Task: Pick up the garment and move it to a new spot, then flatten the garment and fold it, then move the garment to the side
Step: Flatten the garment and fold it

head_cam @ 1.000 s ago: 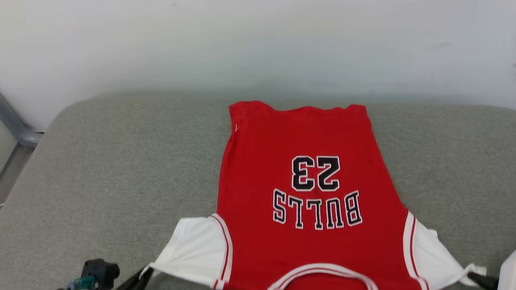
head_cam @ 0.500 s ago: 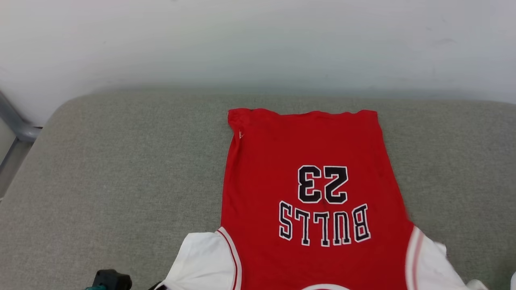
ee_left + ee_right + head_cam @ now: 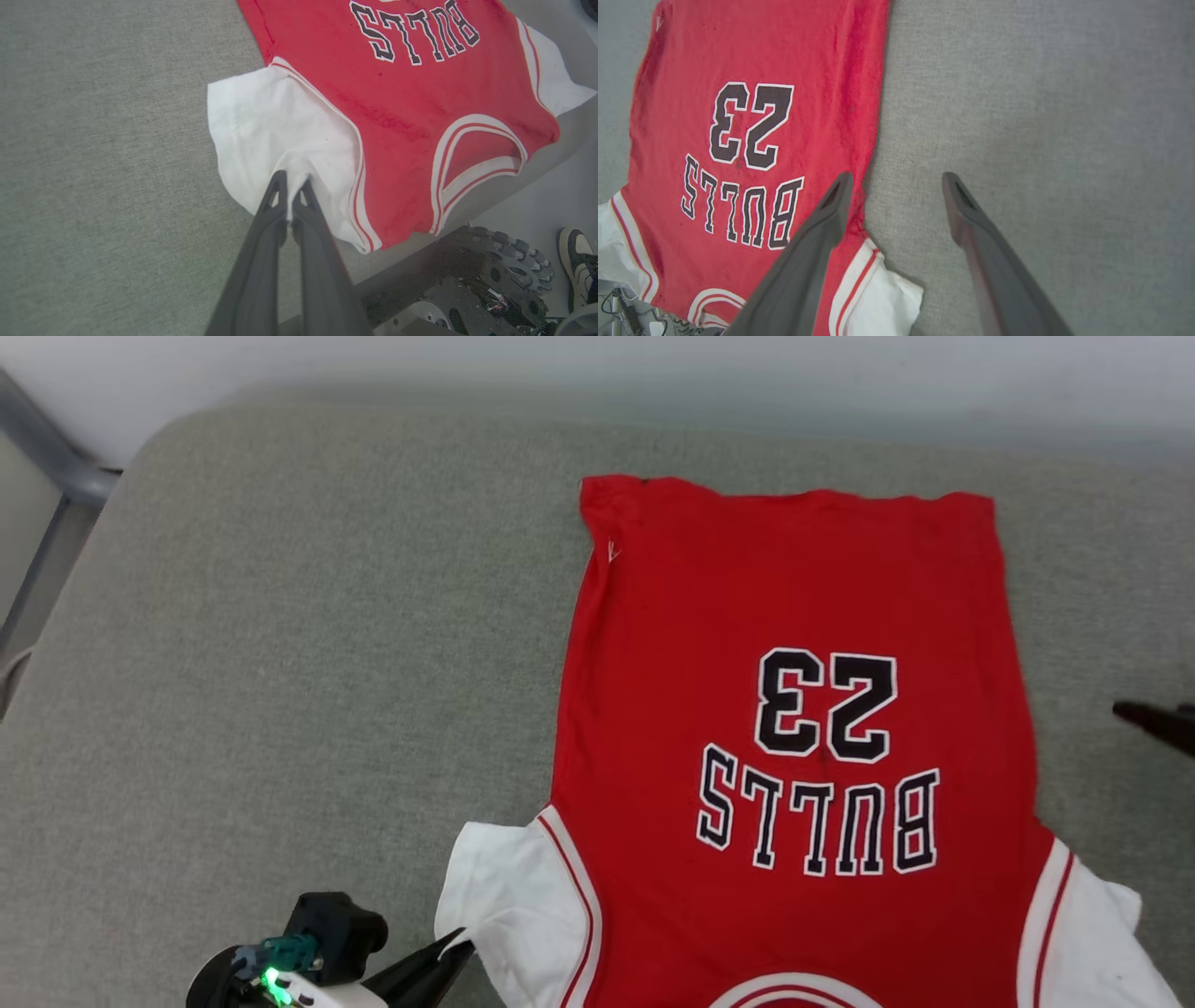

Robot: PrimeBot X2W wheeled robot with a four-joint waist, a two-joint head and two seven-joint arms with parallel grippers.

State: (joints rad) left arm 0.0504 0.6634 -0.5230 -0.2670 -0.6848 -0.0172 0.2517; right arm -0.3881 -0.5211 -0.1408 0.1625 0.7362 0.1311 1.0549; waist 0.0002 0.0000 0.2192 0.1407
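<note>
Your left gripper (image 3: 292, 179) is pinched shut on the garment (image 3: 794, 616), its two dark fingers together on the hem of the white sleeve (image 3: 261, 121) on the robot's left, with a small ridge of cloth pulled up between the tips. Your right gripper (image 3: 897, 179) stands wide apart and holds nothing. One finger hangs over the red side edge of the shirt just above the other sleeve (image 3: 887, 298), and the other finger is over bare cushion (image 3: 280, 663). You cannot tell from the wrist view whether that first finger touches the cloth.

The garment lies flat on the grey cushion, right of centre in the head view, with the hem towards the wall, the collar towards the robot, and the "BULLS 23" print face up and upside down to you.

The head view cuts off the collar and the end of the right sleeve at its bottom edge, and of the right gripper you get one dark finger (image 3: 1158, 721) at the right border. In the left wrist view the collar lies just short of the cushion's near edge, and a shoe (image 3: 577, 261) is cropped at the lower right corner.

A second ago the right gripper was clamped on the tip of the right sleeve, stretching it outwards. Now it has let go and sits farther up beside the shirt, and the sleeve lies slack. The camera has tipped down, so less wall shows.
</note>
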